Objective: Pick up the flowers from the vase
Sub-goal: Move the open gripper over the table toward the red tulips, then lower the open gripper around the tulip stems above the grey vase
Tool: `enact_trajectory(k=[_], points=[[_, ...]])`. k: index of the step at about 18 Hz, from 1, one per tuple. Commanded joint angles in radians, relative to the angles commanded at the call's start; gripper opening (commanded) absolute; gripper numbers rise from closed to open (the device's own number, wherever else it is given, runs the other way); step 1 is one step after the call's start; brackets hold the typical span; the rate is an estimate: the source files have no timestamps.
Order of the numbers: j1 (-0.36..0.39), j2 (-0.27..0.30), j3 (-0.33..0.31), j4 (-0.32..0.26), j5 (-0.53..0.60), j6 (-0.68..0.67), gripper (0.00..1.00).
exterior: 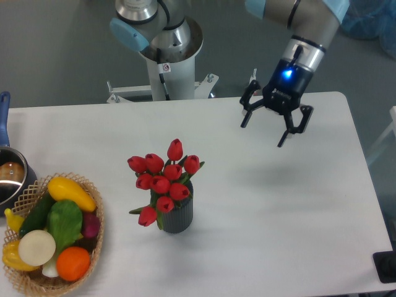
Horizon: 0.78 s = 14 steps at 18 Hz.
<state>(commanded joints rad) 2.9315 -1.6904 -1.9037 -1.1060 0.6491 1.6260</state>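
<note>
The claw [271, 128] hangs spread wide and empty above the tabletop [297, 204], at about two o'clock from the flowers [162, 178] and well apart from them. The flowers stand in the vase [178, 213] near the tabletop's middle. They look light and soft; gripping the gathered stems just above the vase mouth seems safest. A basket [93, 247] of vegetables and a pot [11, 179] sit at nine o'clock, out of the way.
</note>
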Motion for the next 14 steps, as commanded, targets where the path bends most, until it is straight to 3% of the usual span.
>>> enact_trajectory(k=[2,5,14], points=[[-0.024,-0.015,0.0,0.003,-0.032,0.005,1.0],[-0.04,-0.043,-0.002,0.055,-0.032,-0.002,1.0],[-0.089,-0.071,-0.002,0.058,-0.035,-0.003,1.0]])
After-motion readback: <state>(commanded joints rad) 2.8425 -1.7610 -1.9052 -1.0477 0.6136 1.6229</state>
